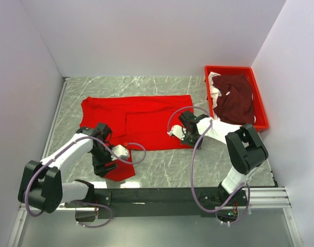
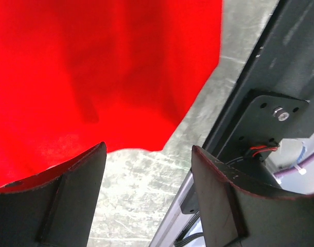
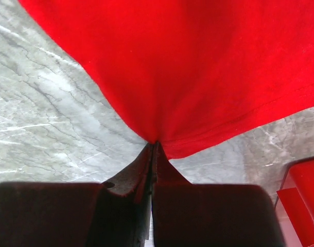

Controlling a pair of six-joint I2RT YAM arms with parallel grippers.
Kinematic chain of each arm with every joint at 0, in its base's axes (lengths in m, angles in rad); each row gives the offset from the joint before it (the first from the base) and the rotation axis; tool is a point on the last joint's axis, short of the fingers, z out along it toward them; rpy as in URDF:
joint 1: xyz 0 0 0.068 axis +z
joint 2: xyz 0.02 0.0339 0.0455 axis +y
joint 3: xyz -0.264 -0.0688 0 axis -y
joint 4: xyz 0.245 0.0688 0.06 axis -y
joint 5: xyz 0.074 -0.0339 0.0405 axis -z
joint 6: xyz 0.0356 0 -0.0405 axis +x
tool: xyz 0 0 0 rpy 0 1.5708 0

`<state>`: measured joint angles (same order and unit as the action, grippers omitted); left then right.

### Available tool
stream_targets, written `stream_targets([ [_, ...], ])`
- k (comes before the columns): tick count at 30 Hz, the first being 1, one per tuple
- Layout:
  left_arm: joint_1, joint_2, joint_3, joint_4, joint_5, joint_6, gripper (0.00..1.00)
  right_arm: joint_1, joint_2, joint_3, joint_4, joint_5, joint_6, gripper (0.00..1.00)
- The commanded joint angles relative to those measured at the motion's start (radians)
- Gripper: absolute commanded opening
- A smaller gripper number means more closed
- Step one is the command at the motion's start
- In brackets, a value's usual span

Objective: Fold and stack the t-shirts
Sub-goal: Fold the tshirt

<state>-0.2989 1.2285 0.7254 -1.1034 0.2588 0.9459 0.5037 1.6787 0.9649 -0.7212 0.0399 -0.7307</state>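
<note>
A bright red t-shirt (image 1: 136, 118) lies spread across the middle of the marble table. Its near right corner (image 3: 162, 141) is pinched between the fingers of my right gripper (image 1: 184, 135), which is shut on the cloth. Over the shirt's near left part (image 1: 120, 171) hangs my left gripper (image 1: 106, 165), open, with only bare table between its fingers (image 2: 74, 190). The red cloth (image 2: 95, 72) ends just ahead of its fingertips. A dark maroon t-shirt (image 1: 234, 98) lies crumpled in the red tray, with white fabric (image 1: 214, 95) at its left side.
The rigid red plastic tray (image 1: 261, 110) stands at the back right, close to the right wall. A black rail (image 1: 162, 195) bearing the arm bases runs along the table's near edge; in the left wrist view the rail (image 2: 255, 92) sits right beside the fingers.
</note>
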Motion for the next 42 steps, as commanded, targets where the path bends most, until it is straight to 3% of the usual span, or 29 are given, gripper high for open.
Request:
stream_targets([
  [1, -0.078, 0.035, 0.014, 0.011, -0.035, -0.061, 0.72, -0.008, 0.033, 0.031, 0.029, 0.0, 0.02, 0.0],
  [13, -0.44, 0.14, 0.035, 0.057, -0.237, -0.418, 0.65, -0.044, 0.091, 0.132, -0.023, -0.026, 0.047, 0.0],
  [19, -0.562, 0.212, 0.045, 0.042, -0.3, -0.545, 0.65, -0.05, 0.102, 0.147, -0.037, -0.029, 0.043, 0.0],
  [26, -0.572, 0.282, 0.062, 0.027, -0.322, -0.608, 0.61, -0.057, 0.116, 0.166, -0.047, -0.037, 0.033, 0.0],
  [31, -0.572, 0.299, 0.066, 0.019, -0.326, -0.621, 0.53, -0.059, 0.121, 0.169, -0.053, -0.037, 0.036, 0.0],
  [38, -0.572, 0.348, 0.081, 0.008, -0.349, -0.667, 0.54, -0.06, 0.133, 0.176, -0.063, -0.037, 0.036, 0.0],
  [40, -0.574, 0.347, 0.08, 0.067, -0.438, -0.693, 0.52, -0.062, 0.141, 0.185, -0.067, -0.058, 0.036, 0.0],
  [42, -0.571, 0.362, 0.078, 0.074, -0.44, -0.681, 0.5, -0.063, 0.147, 0.195, -0.07, -0.06, 0.034, 0.0],
])
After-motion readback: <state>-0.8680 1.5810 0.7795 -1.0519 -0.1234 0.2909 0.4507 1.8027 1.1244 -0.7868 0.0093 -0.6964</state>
